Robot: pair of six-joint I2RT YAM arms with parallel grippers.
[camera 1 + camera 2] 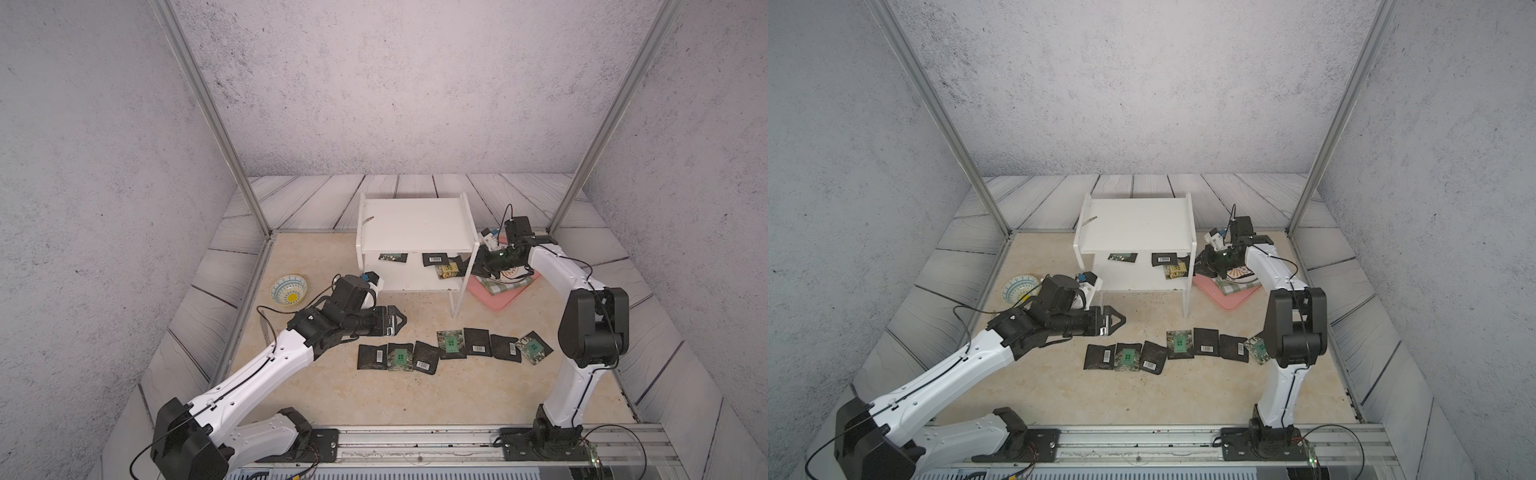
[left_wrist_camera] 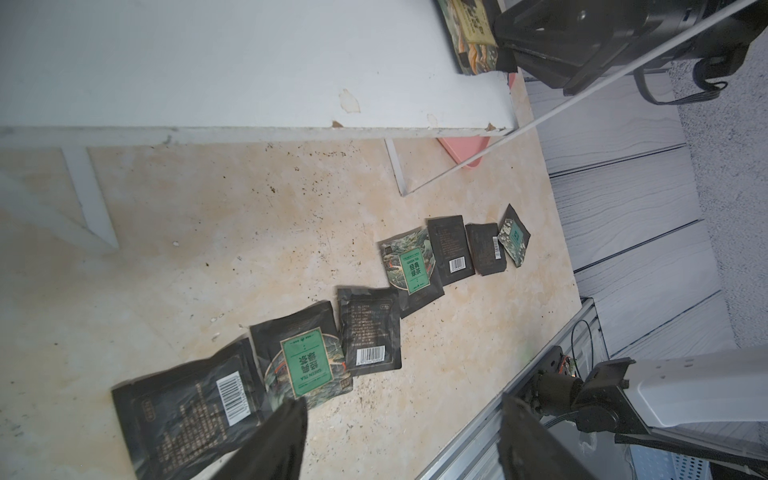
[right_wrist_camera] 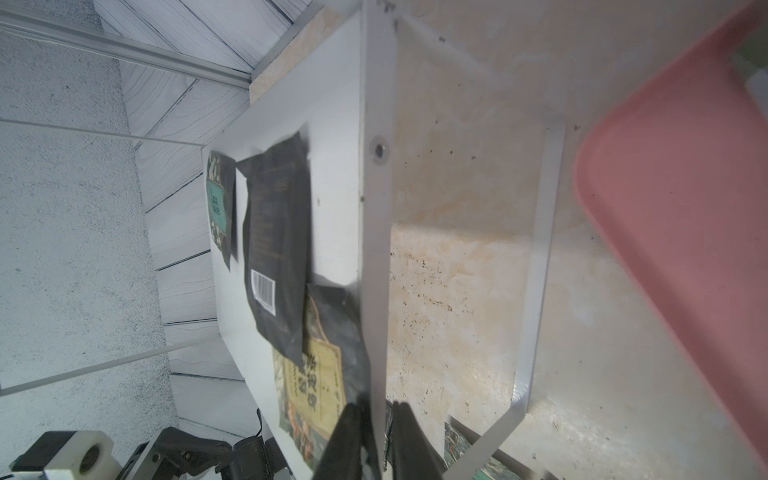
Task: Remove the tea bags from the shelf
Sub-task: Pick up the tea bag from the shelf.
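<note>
The right gripper point(image 3: 376, 432), nearly closed, pinches the yellow-labelled tea bag point(image 3: 311, 386) at the edge of the white shelf's point(image 1: 415, 226) lower tier beside two more sachets, while the left gripper point(image 2: 399, 436) hangs open above the seven-sachet row point(image 1: 453, 349) on the table.

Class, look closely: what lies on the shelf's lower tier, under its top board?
Three tea bags show on the shelf's lower tier: a green-labelled one, a barcode-side one and a yellow-labelled one, its edge between the right gripper's fingers. The top board hides the back.
</note>
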